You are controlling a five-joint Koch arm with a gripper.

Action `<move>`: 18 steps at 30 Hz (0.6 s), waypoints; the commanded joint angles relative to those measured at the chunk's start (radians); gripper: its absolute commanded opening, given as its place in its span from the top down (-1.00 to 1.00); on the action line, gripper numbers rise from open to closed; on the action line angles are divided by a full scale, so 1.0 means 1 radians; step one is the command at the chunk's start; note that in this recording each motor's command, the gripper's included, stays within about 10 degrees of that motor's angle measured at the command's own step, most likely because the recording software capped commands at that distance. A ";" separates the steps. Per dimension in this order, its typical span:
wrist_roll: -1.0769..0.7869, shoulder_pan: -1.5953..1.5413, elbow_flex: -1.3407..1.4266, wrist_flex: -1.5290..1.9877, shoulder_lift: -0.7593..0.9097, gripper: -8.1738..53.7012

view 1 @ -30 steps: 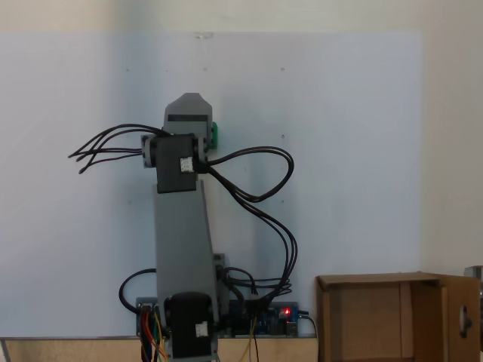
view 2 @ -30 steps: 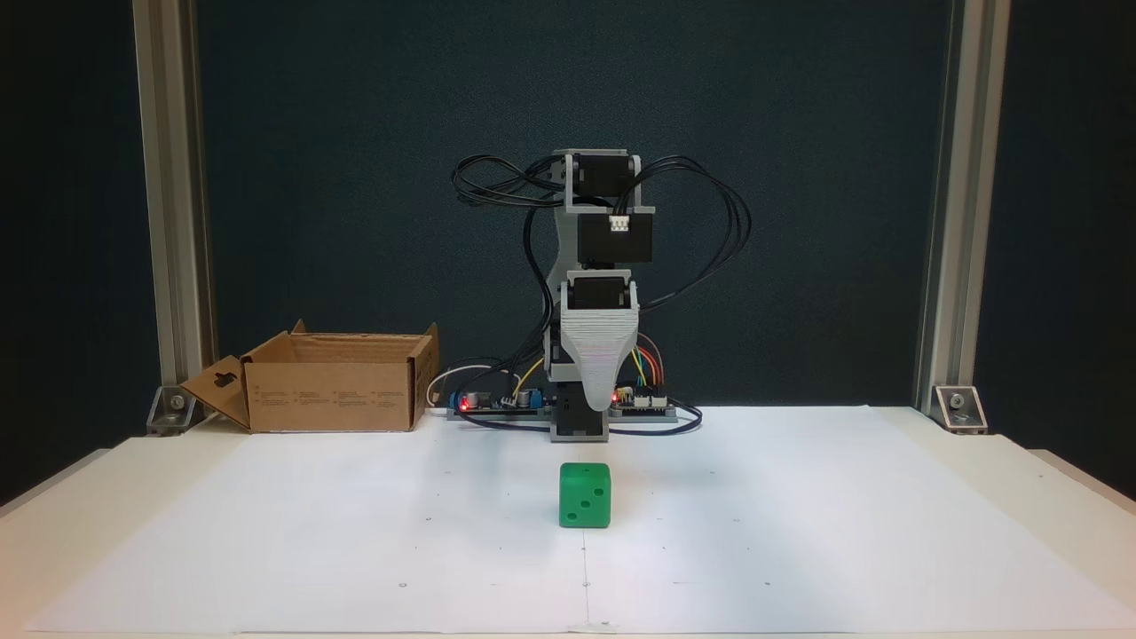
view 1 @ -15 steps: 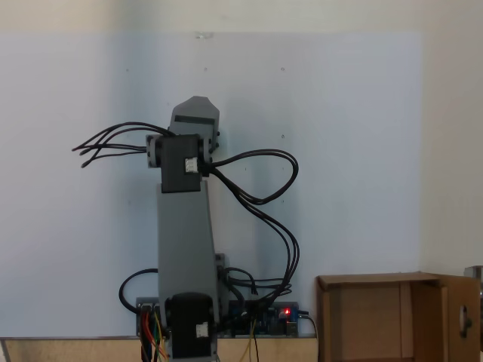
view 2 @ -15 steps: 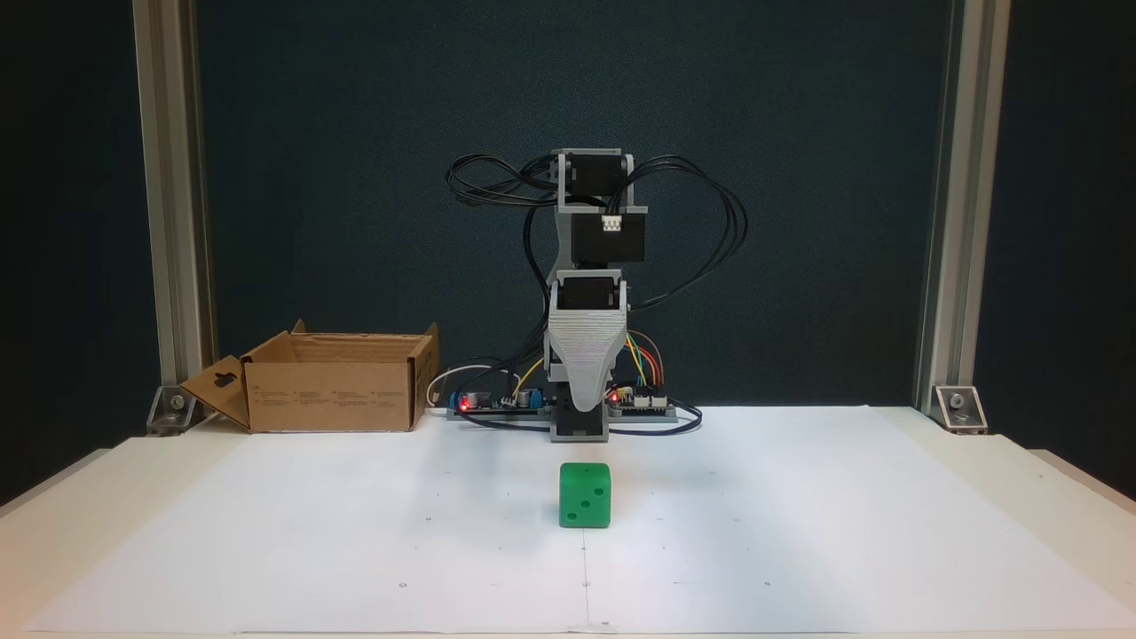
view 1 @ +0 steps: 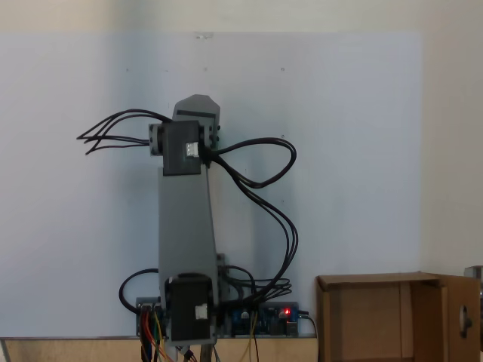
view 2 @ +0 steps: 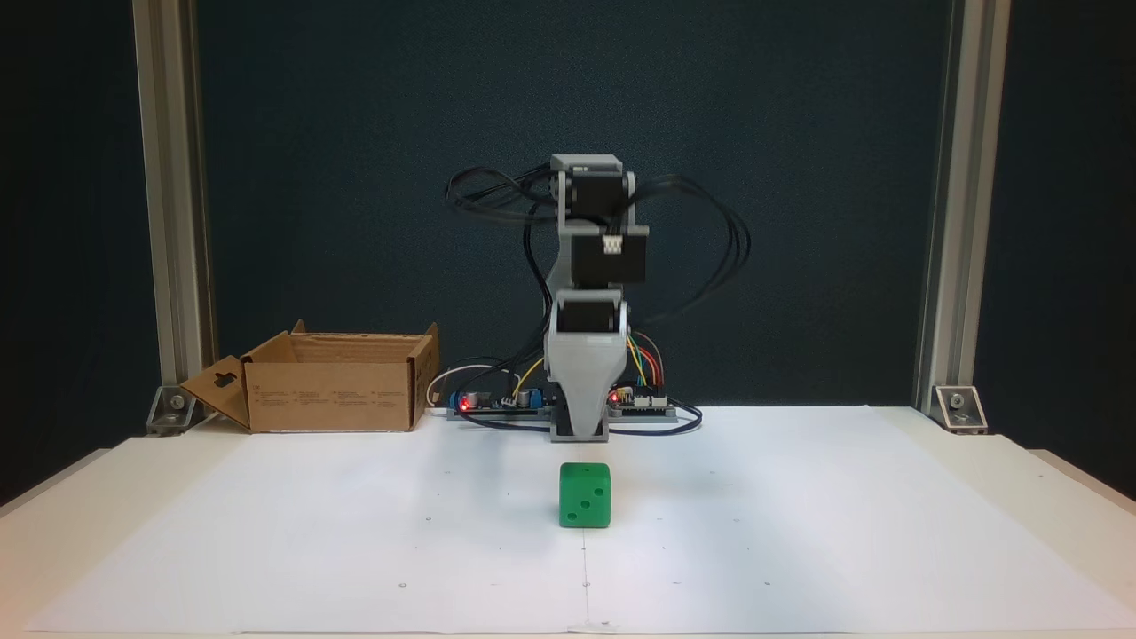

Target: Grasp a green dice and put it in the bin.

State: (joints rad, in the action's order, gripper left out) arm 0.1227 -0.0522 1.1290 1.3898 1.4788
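The green dice (view 2: 585, 494), a small cube with dark pips, rests on the white sheet in the middle of the table. My gripper (view 2: 581, 429) points straight down just behind and above it, not touching it. Only one grey wedge-shaped jaw shows, so whether it is open or shut stays unclear. In a fixed view the gripper (view 1: 196, 101) sits over the spot where the dice lies and hides it. The bin (view 2: 333, 391), a brown cardboard box with upright flaps, stands at the back left; in a fixed view the bin (view 1: 392, 317) is at the bottom right.
Controller boards (view 2: 497, 401) with red lights and loose cables (view 2: 710, 231) crowd the arm's base. Aluminium posts (view 2: 173, 204) with corner brackets (view 2: 958, 408) flank the table. White paper (view 2: 799, 532) covers the tabletop.
The gripper has dropped lower and shifted slightly left toward the dice. In a fixed view the green edge that showed beside the gripper is now covered. Dice and bin have not moved.
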 commanded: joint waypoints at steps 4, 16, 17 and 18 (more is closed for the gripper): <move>0.048 0.014 -0.041 -0.040 -0.025 -0.61; 0.041 0.017 0.146 -0.156 -0.023 -0.61; 0.040 0.020 0.146 -0.156 -0.023 -0.61; 0.040 0.020 0.146 -0.158 -0.021 -0.61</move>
State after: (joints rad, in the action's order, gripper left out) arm 0.1227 -0.0430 1.2901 1.2395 1.4496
